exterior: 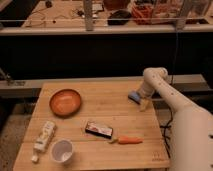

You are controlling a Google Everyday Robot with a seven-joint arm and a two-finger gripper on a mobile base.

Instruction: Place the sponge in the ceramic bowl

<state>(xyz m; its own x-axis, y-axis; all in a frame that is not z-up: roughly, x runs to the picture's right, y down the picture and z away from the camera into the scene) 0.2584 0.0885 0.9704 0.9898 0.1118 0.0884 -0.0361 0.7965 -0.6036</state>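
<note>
The light-blue sponge (133,95) lies on the wooden table (105,107) near its right edge. My gripper (143,103) is right beside the sponge, on its right, reaching down from the white arm (170,102); part of the sponge is hidden by it. I cannot tell whether the gripper touches or holds the sponge. The ceramic bowl (65,102), shallow and orange-brown, sits at the table's left, far from the gripper, with nothing in it.
A dark flat box (98,129) and a carrot (127,140) lie at the front middle. A white cup (62,150) and a white bottle (44,136) sit at the front left. A dark bench runs behind the table.
</note>
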